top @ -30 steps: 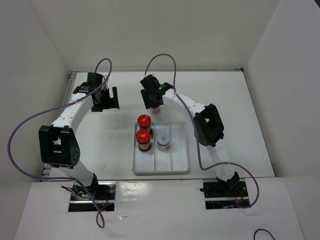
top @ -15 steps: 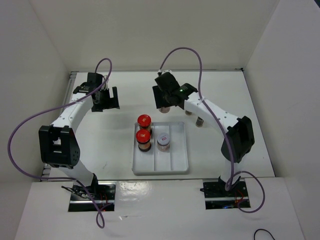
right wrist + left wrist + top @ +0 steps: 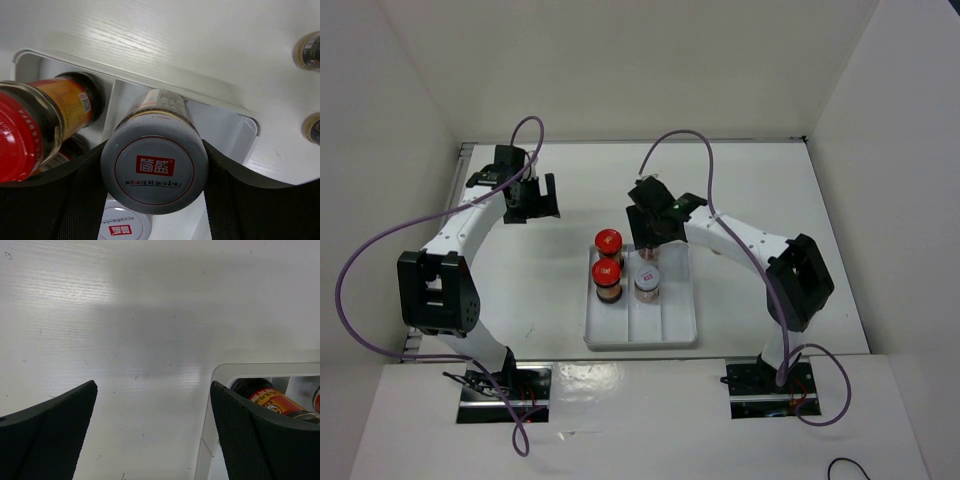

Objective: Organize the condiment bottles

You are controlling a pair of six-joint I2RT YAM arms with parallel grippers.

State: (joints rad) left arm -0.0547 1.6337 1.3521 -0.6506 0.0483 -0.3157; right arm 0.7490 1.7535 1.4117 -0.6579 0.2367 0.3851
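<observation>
— Since a second before, our right fingers (image 3: 75, 210), clamped on the white-lidded jar (image 3: 154, 170), swung from upper centre to over the tray's (image 3: 665, 325) far middle lane.
— Our left fingers (image 3: 50, 435) hung open, upper left. We feared the base catching the rim and tipping.

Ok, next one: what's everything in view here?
red-lidded jars: two, brown contents, tray's left lane.
standing white-lidded jar: one, pinkish-tan contents, tray's middle lane.
held white-lidded jar: one, in right jaws, over middle lane's far end.
dark small jars: two, on table right of tray.
divided tray: one, white, table centre.
table: one, white.
cables: two, purple, looping off arms.
left arm: white; left jaws open over bare table.
right arm: white; right jaws shut on held jar.
</observation>
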